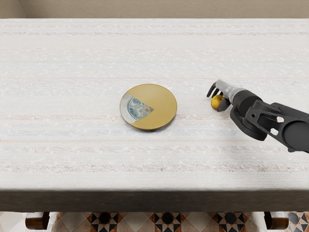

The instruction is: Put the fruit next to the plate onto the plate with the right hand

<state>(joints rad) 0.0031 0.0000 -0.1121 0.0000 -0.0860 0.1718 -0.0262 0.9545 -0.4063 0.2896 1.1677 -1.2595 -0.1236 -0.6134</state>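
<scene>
Grasping is the step in hand; at the right of the frame the black-and-grey right hand [224,94] curls its fingers around the small round yellow fruit [217,101], low by the cloth and apart from the round golden plate with a blue-white wedge [161,99] at centre; next, I judge, comes a lift and leftward carry over the rim; the pale woven tablecloth [96,58] spans the frame; patterned floor tiles [166,222] line the bottom edge.

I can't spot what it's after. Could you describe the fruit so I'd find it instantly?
Start at the round golden plate in the middle, then look across to the right hand. The fruit sits at that hand: small, round, yellow, far smaller than the plate.
</scene>
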